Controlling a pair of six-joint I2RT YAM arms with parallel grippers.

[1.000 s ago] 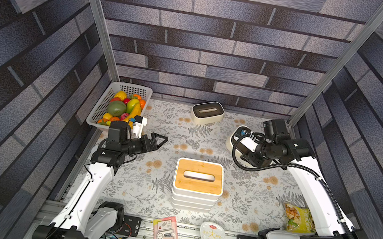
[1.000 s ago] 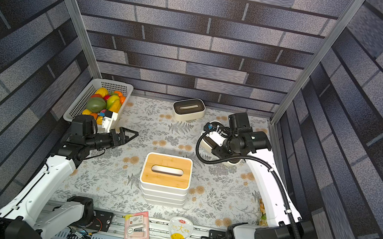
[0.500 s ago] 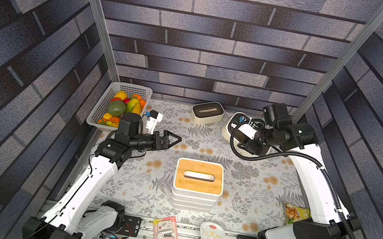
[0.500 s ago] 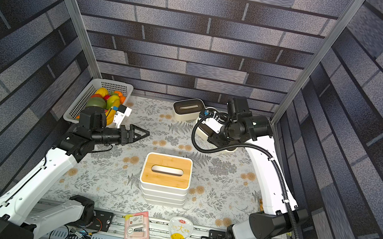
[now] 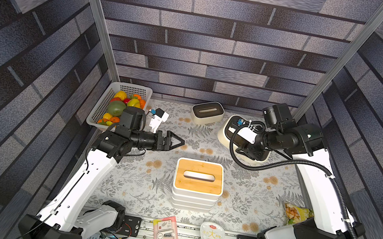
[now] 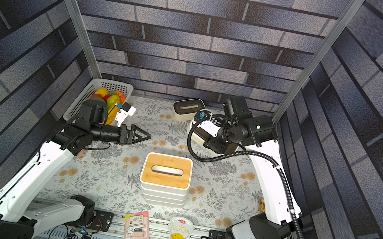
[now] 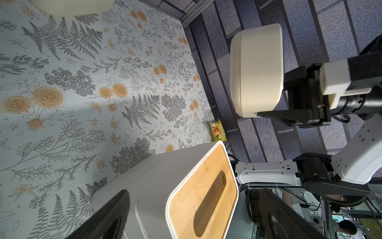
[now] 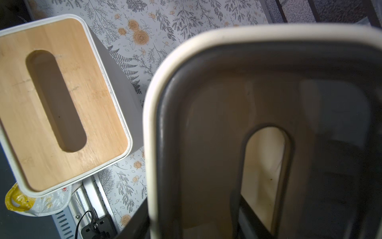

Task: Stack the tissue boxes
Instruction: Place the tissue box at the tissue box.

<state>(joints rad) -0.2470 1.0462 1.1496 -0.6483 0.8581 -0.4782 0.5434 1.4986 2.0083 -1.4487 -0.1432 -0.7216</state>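
A stack of white tissue boxes (image 5: pixel 194 198) (image 6: pixel 162 191) topped by a light wood slotted lid (image 7: pixel 203 196) (image 8: pixel 51 99) stands mid-table. My right gripper (image 5: pixel 246 149) (image 6: pixel 214 142) (image 8: pixel 192 219) is shut on a cream rounded tissue box with a dark lid (image 5: pixel 225 134) (image 7: pixel 256 70) (image 8: pixel 206 124). It holds that box off the table behind and right of the stack, one finger through the lid slot and one outside the wall. A second dark-lidded box (image 5: pixel 207 111) (image 6: pixel 188 109) sits at the back. My left gripper (image 5: pixel 177 141) (image 6: pixel 143 136) (image 7: pixel 196 223) is open and empty, left of and behind the stack.
A white perforated fruit basket (image 5: pixel 137 88) sits in the back left corner. A snack bag (image 5: pixel 297 214) lies by the right arm. A pink packet (image 5: pixel 165 236) and a white-yellow pouch (image 5: pixel 211 236) lie on the front rail.
My right gripper has lifted the dark-lidded box and carried it slightly back and left. My left arm has reached right, toward the middle of the table, still open.
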